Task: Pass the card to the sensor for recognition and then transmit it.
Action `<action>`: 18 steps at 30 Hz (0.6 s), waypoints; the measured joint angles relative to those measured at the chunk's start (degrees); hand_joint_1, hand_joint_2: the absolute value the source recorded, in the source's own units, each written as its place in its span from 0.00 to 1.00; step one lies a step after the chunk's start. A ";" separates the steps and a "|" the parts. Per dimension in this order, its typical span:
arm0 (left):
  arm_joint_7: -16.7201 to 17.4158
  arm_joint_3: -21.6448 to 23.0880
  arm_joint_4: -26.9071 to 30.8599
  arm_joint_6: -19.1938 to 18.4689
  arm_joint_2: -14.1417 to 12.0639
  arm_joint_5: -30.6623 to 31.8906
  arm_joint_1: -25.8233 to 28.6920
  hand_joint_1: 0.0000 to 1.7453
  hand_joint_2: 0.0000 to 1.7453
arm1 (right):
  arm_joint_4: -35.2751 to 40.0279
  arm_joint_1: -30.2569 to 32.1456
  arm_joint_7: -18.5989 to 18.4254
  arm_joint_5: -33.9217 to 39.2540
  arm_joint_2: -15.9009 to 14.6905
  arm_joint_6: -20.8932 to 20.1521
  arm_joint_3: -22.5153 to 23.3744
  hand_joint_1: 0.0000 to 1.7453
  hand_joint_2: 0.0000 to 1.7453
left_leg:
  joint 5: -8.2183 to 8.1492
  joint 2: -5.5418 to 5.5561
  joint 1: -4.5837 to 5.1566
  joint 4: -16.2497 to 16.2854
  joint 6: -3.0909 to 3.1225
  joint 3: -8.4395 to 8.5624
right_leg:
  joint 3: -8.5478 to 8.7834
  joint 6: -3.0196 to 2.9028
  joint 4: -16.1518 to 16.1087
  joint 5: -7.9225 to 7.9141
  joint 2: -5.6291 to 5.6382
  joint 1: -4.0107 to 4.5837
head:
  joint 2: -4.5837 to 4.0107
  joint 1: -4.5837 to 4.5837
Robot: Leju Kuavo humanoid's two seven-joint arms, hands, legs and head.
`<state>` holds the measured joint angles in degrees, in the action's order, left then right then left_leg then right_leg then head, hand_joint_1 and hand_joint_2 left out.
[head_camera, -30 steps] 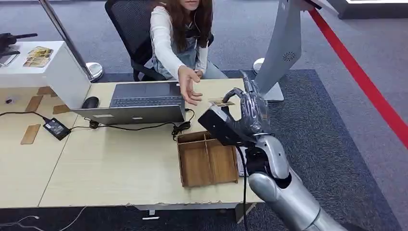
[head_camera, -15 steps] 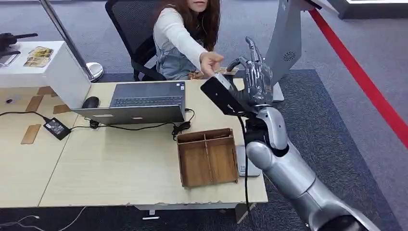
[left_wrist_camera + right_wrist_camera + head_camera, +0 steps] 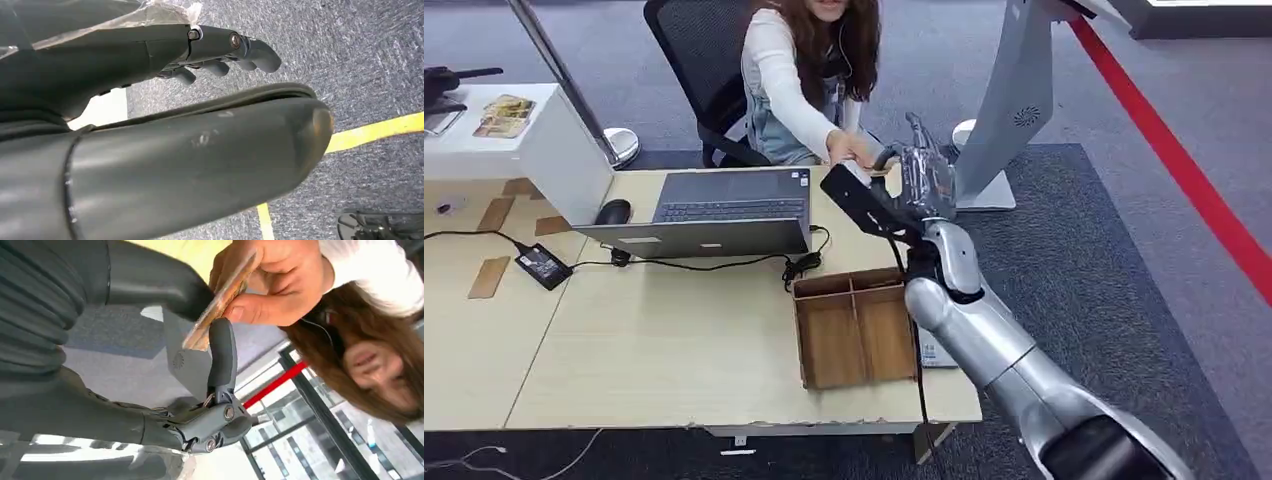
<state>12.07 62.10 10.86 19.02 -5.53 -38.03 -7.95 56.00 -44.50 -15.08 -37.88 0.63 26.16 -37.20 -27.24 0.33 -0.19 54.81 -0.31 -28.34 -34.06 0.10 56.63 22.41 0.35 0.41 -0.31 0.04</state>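
My right hand (image 3: 921, 175) is raised over the far edge of the desk and has opened and let go of a thin tan card (image 3: 887, 170). In the right wrist view the card (image 3: 217, 307) sits between my thumb (image 3: 155, 282) and a dark finger (image 3: 222, 352). A seated person's hand (image 3: 270, 280) grips the card; the same hand (image 3: 852, 150) meets mine in the head view. A flat pale reader (image 3: 932, 350) lies on the desk beside the wooden tray. My left hand (image 3: 220, 55) hangs over the carpet, holding nothing.
A wooden tray (image 3: 854, 330) with compartments stands on the desk (image 3: 674, 340) below my arm. An open laptop (image 3: 714, 210), a mouse (image 3: 612, 212) and cables lie to the left. A white kiosk stand (image 3: 1014, 100) rises behind my right hand.
My right hand moved level toward the person with the card. The person's hand reached across and now grips the card.
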 joint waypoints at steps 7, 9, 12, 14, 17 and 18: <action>0.52 0.00 0.00 -0.20 0.00 -0.18 -0.01 0.00 0.00 | -2.17 0.04 0.48 0.37 0.85 1.14 -0.02 0.00 1.00 | -0.03 -0.04 0.02 0.00 0.00 0.01 | -0.02 0.03 -0.02 0.03 0.02 -0.01 | 0.00 0.00; 0.74 0.00 0.00 -0.22 0.00 -0.59 0.02 0.00 0.00 | -0.59 0.64 0.07 0.26 0.63 1.16 0.00 0.00 1.00 | -0.03 -0.04 0.03 0.00 0.00 0.03 | -0.02 0.02 -0.03 0.02 0.03 -0.02 | -0.02 0.00; 1.07 0.00 0.00 -0.22 0.00 -1.09 0.10 0.00 0.00 | 4.41 2.02 -2.05 -1.06 -0.30 0.70 0.15 0.00 1.00 | -0.03 -0.05 0.03 0.00 0.00 0.06 | -0.01 0.02 -0.03 0.02 0.04 -0.01 | -0.02 0.02; 1.27 0.00 0.00 -0.18 0.00 -1.38 0.24 0.00 0.00 | 8.55 3.15 -2.68 -1.84 -1.24 0.66 0.39 0.00 1.00 | -0.03 -0.06 0.03 0.01 0.00 0.09 | -0.01 0.02 -0.03 0.02 0.04 -0.01 | 0.00 0.04; 1.40 0.00 0.00 0.22 0.00 -1.79 0.31 0.00 0.00 | 14.17 4.88 -3.91 -2.71 -2.78 0.28 0.88 0.00 1.00 | -0.03 -0.05 0.03 0.01 0.00 0.11 | -0.01 0.02 -0.04 0.02 0.05 0.00 | 0.00 0.02; 1.40 0.00 0.00 0.22 0.00 -1.79 0.31 0.00 0.00 | 14.17 4.88 -3.91 -2.71 -2.78 0.28 0.88 0.00 1.00 | -0.03 -0.05 0.03 0.01 0.00 0.11 | -0.01 0.02 -0.04 0.02 0.05 0.00 | 0.00 0.02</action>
<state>13.46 62.10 10.86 19.24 -5.53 -39.82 -7.63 70.17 -39.61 -19.00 -40.59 -2.15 26.45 -36.32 -27.27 0.28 -0.16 54.82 -0.31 -28.24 -34.07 0.12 56.59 22.43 0.40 0.41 -0.31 0.07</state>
